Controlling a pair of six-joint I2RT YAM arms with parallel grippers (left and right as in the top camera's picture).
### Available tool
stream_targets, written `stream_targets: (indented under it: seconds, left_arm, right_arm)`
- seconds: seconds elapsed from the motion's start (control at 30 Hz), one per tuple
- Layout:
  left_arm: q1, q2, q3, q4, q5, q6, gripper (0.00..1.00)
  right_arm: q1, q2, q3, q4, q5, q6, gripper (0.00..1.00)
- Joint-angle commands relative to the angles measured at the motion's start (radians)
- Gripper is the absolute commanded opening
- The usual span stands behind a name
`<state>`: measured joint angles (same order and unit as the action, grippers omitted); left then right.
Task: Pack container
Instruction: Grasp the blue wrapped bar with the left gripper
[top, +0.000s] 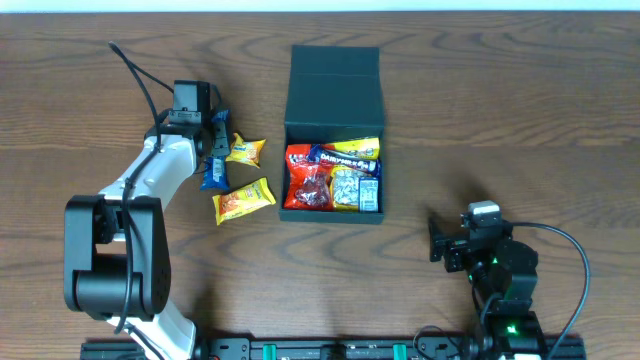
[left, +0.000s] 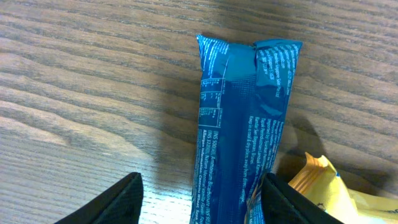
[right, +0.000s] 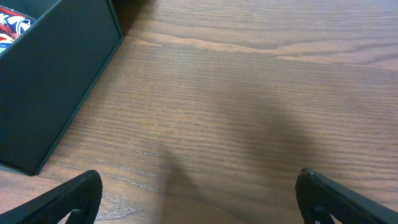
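The container (top: 333, 217) stands in the upper middle of the overhead frame, on the brown wooden counter (top: 520, 100). Its lid (top: 334, 85) is folded open toward the top edge of the frame. Inside it lie several snack packets close together, among them a red packet (top: 307, 182) at the left side and a dark blue bar (top: 345, 156) along the upper side.

The left gripper (left: 200, 186) is in the left part of the overhead frame, over a blue packet (left: 242, 124) that lies flat on the counter. In the left wrist view its jaws are spread around this packet. The finger at the lower right of the frame is against the packet edge, and the finger at the lower left is apart from it, with bare wood between. A yellow packet (left: 323, 193) lies just beside the blue one, in the lower right corner. A second yellow packet (top: 243, 200) lies below them in the overhead frame, near the container's left wall.

The right gripper (right: 199, 186) is in the lower right of the overhead frame, well apart from the container. Its jaws are spread wide, with only the counter between them.
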<state>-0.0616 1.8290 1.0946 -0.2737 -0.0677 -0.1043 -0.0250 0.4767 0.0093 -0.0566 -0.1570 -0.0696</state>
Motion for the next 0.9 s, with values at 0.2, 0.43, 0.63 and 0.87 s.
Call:
stream_targets:
  seconds: [0.2,0.43,0.63,0.87]
  left_arm:
    - [0.003,0.015,0.013,0.014,0.039,0.039,0.68]
    - [0.003,0.018,0.013,0.010,0.043,0.096,0.70]
    - [0.003,0.071,0.013,0.014,0.051,0.105,0.69]
    - [0.003,0.128,0.013,0.037,0.051,0.105,0.61]
  right_arm:
    - [-0.006,-0.005,-0.004,0.000,0.003,0.005,0.99]
    - [-0.006,-0.005,-0.004,0.000,0.003,0.005,0.99]
    - [-0.006,-0.005,-0.004,0.000,0.003,0.005,0.99]
    - [-0.006,-0.005,-0.004,0.000,0.003,0.005,0.99]
